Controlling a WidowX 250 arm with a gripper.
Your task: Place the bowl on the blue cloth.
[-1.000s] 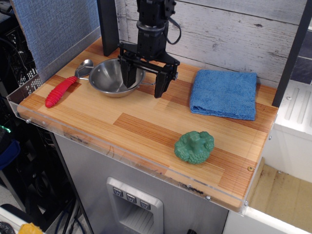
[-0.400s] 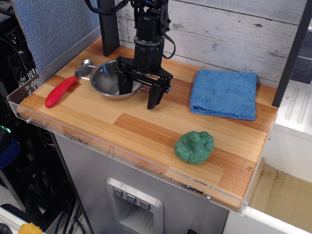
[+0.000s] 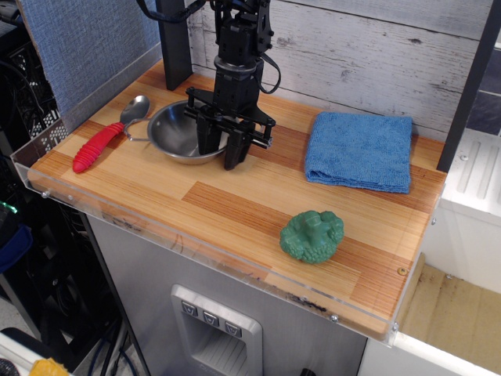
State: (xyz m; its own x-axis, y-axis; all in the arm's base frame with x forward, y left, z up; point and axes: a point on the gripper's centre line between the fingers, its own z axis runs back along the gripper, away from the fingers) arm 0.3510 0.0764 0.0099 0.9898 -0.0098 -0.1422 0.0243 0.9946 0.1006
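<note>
Fingers of the hand [image 3: 221, 149] are pinched on the rim of the bowl [image 3: 178, 131] at its 3 o'clock side, bowl resting on the bench [image 3: 235, 205]. Cloth [image 3: 360, 150] lies well apart toward 3 o'clock. Thin-rim grip may slip, tilting the bowl during lift.

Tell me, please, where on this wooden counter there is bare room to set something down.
Bare wood runs along the front edge, from below the red-handled spoon to the green toy, and between the bowl and the blue cloth. The back left is crowded: spoon, bowl and gripper on the bowl's rim sit close together.
</note>
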